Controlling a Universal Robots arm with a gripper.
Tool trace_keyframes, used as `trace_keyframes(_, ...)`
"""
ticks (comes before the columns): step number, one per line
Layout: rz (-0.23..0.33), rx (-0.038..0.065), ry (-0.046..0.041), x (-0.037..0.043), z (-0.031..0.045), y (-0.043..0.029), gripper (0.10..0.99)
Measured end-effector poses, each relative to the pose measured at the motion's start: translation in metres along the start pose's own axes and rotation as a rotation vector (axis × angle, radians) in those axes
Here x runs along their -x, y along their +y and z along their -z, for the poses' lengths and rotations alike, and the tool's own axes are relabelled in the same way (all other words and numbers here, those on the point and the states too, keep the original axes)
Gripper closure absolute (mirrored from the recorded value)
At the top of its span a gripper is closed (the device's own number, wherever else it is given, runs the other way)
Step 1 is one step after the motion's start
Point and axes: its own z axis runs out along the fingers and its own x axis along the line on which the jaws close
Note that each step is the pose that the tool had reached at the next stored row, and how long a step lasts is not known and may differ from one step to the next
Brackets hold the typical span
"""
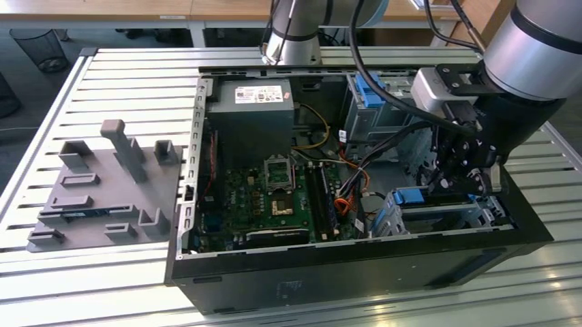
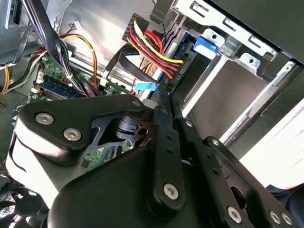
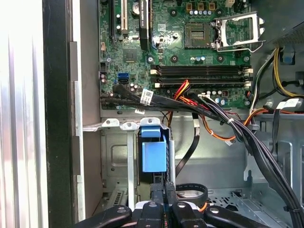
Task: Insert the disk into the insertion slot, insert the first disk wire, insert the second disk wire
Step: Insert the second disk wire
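The disk (image 3: 154, 151) sits inside the insertion slot (image 3: 114, 156), with its blue caddy end facing out; the caddy tab (image 2: 207, 43) also shows in the second wrist view. A bundle of red, yellow and black wires (image 2: 156, 52) runs into the disk's end. My gripper (image 2: 164, 95) is shut, its black fingers pinched on the blue-tipped end (image 2: 145, 86) of a flat black disk wire right beside that end. In the exterior view the gripper (image 1: 448, 182) hangs low over the slot (image 1: 454, 212) at the case's near right corner.
The open computer case holds a green motherboard (image 1: 272, 197), a grey power supply (image 1: 250, 116) and a taller cage with a blue latch (image 1: 369, 88). Loose black cables (image 3: 228, 123) cross above the slot. A grey fixture plate (image 1: 100, 191) lies on the slatted table at the exterior view's left.
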Motion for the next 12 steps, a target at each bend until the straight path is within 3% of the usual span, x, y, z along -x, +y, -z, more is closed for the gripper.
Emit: trace_keyframes(12,0.0,0.0,-0.0001,-0.0001,-0.0042,0.0,0.941)
